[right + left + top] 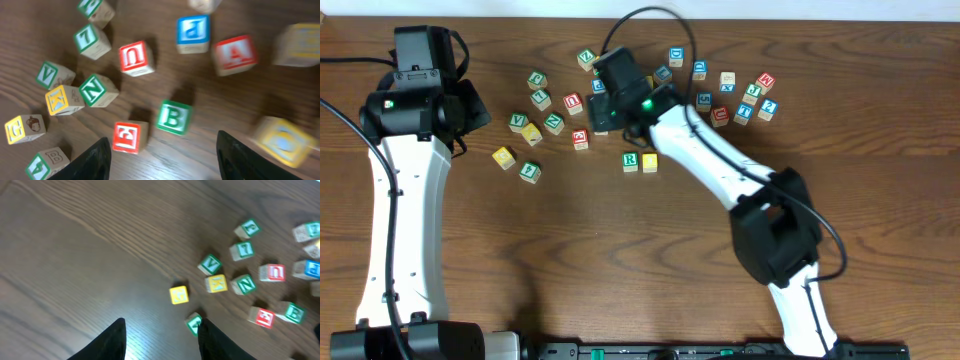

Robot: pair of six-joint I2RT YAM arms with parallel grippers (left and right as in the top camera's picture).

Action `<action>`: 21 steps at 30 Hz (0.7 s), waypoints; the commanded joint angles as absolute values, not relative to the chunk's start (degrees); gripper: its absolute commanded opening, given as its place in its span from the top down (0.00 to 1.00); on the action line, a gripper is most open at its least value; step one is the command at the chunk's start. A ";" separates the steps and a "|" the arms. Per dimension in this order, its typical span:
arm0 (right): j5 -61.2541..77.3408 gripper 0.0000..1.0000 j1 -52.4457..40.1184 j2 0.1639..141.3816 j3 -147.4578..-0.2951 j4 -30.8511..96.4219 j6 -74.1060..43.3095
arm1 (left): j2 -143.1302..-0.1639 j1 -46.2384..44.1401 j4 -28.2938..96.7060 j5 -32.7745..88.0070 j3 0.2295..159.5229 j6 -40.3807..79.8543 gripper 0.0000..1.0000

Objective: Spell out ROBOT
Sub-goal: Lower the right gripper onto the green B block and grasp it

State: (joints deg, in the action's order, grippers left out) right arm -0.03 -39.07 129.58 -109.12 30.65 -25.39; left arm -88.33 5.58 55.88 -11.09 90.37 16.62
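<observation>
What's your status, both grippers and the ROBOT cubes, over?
Left gripper open, empty. Right gripper open, over green B. R and yellow cube side by side. Red cube close beside B.

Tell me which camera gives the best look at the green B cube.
Right wrist. The green B cube sits near the middle of that view, large, with its letter plain to read. The left wrist view catches it small and blurred near the right edge. Overhead, the right arm seems to cover it.
</observation>
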 commanded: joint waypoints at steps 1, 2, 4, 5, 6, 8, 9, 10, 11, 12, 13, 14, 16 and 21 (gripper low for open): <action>-1.61 0.38 -41.17 131.90 -109.95 29.19 -26.37 | -87.77 6.37 55.88 -15.14 91.09 16.12 0.54; -2.46 0.39 -41.67 132.77 -109.97 28.93 -26.48 | -87.77 6.79 55.90 -15.11 91.07 16.12 0.54; -4.45 0.39 -41.85 133.62 -109.97 28.99 -27.68 | -87.77 7.29 55.90 -15.11 91.05 16.12 0.54; -4.89 0.39 -41.85 134.02 -109.95 28.91 -27.83 | -87.77 7.46 55.90 -15.11 90.98 16.10 0.54; -5.34 0.40 -41.85 134.19 -109.95 28.84 -27.88 | -87.77 7.68 55.92 -15.09 90.98 16.12 0.54; -6.63 0.40 -41.67 134.47 -109.97 28.80 -28.58 | -87.77 7.70 56.14 -15.11 90.98 16.12 0.54; -7.18 0.40 -41.58 134.47 -109.97 28.69 -28.71 | -87.77 7.70 56.18 -15.09 90.98 16.12 0.54; -7.29 0.41 -41.56 134.47 -109.97 28.51 -28.71 | -87.77 7.70 56.18 -15.09 90.98 16.12 0.54; -7.40 0.41 -41.45 134.50 -109.97 28.32 -28.73 | -87.77 7.70 56.18 -15.09 90.98 16.14 0.54; -7.42 0.42 -41.36 134.50 -109.97 28.05 -28.71 | -87.77 7.70 56.18 -15.09 90.98 16.14 0.54; -7.46 0.43 -41.30 134.56 -109.95 27.92 -28.73 | -87.77 7.70 56.16 -15.09 90.98 16.14 0.54; -7.66 0.44 -41.28 134.74 -109.97 27.55 -28.73 | -87.77 7.70 56.18 -15.09 90.98 16.14 0.54; -8.80 0.44 -41.30 135.15 -109.97 26.94 -29.26 | -87.77 7.70 56.18 -15.09 90.96 16.14 0.54; -9.54 0.45 -41.30 136.84 -109.97 24.34 -30.13 | -87.77 7.70 56.12 -15.09 90.30 16.14 0.54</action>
State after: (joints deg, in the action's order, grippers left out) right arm -7.66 -41.43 134.34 -109.14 25.08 -28.53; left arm -88.33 7.46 55.96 -13.91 90.37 16.62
